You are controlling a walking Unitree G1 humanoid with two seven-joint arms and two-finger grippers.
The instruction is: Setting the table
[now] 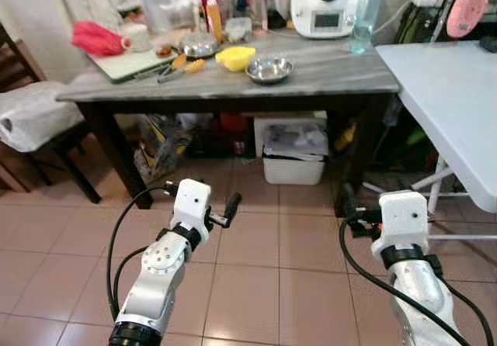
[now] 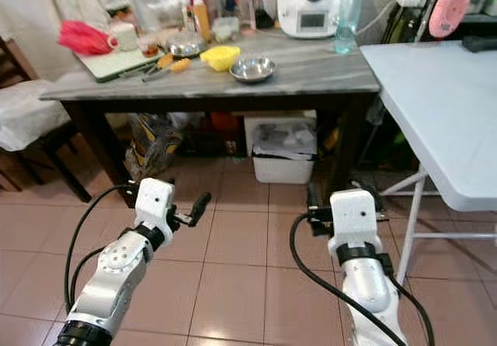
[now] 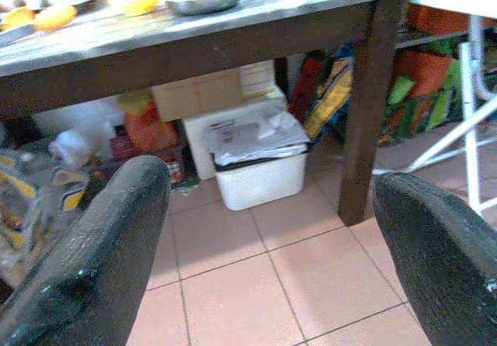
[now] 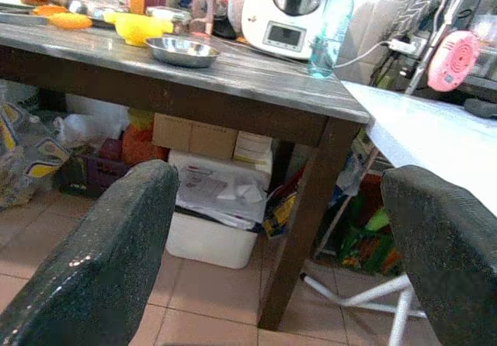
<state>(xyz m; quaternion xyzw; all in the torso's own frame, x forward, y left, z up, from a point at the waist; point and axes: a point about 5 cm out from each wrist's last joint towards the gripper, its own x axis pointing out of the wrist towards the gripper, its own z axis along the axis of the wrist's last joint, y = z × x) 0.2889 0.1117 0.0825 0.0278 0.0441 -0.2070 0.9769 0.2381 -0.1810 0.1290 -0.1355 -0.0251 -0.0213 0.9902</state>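
The robot stands on the tiled floor, facing a dark marble-topped table [image 1: 326, 70] crowded with kitchenware, with a white folding table [image 1: 458, 105] to its right.

Both arms are raised at waist height, well short of the tables. The left gripper [image 3: 264, 237] has its two black fingers [image 3: 93, 261] spread wide with nothing between them; the right gripper [image 4: 287, 245] is likewise spread wide and empty.

The likely things for the task sit near the marble table's front edge: a steel bowl [image 1: 269, 69], with a yellow bowl [image 1: 234, 57] just beside it and a second steel dish [image 1: 199, 48] further back.

Handling, as a judgement: the steel bowl looks light, rigid and unbreakable, but its polished wall would be slippery. The rim is the sensible hold, one finger inside and one outside. The yellow bowl appears to be plastic, lighter still and a little more forgiving to grip.

Differences between views: the head views show the whole tabletop, including a blender base [image 1: 326, 8], a water bottle [image 1: 363, 6] and a red cloth [image 1: 99, 37]. The wrist views look lower, under the table, where a white bin [image 3: 260, 164] and cardboard boxes [image 4: 194, 136] stand; the right wrist view also catches a pink round object [image 4: 454, 60] hanging by the wall.
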